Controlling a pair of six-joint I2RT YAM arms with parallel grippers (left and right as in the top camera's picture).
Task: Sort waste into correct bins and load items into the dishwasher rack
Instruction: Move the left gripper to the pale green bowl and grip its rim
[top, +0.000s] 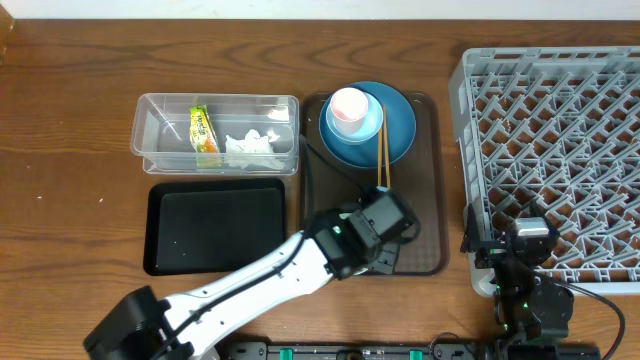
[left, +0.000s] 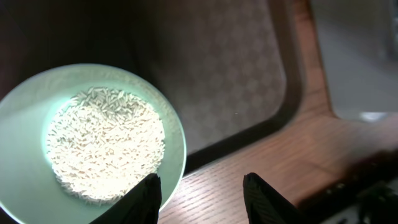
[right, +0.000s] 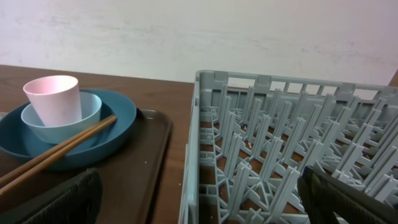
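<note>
A mint-green bowl (left: 25, 171) of white rice (left: 106, 143) fills the left of the left wrist view; in the overhead view my arm hides it. My left gripper (left: 200, 177) (top: 388, 258) hangs over the brown tray's near right corner, open, one fingertip (left: 151, 193) over the bowl's rim, the other over bare wood. On the tray, a dark blue plate (top: 400, 130) (right: 118, 112) carries a light blue bowl (top: 335, 132), a pink cup (top: 348, 105) (right: 55, 96) and chopsticks (top: 382, 160). My right gripper (top: 515, 240) (right: 199, 199) is open by the grey rack's (top: 458, 100) near left corner.
The clear container (top: 160, 120) at the back left holds a yellow-green wrapper (top: 204, 135) and a white tissue (top: 250, 148). A black tray (top: 215, 228) lies in front of it. The brown serving tray (top: 420, 230) sits between these and the rack.
</note>
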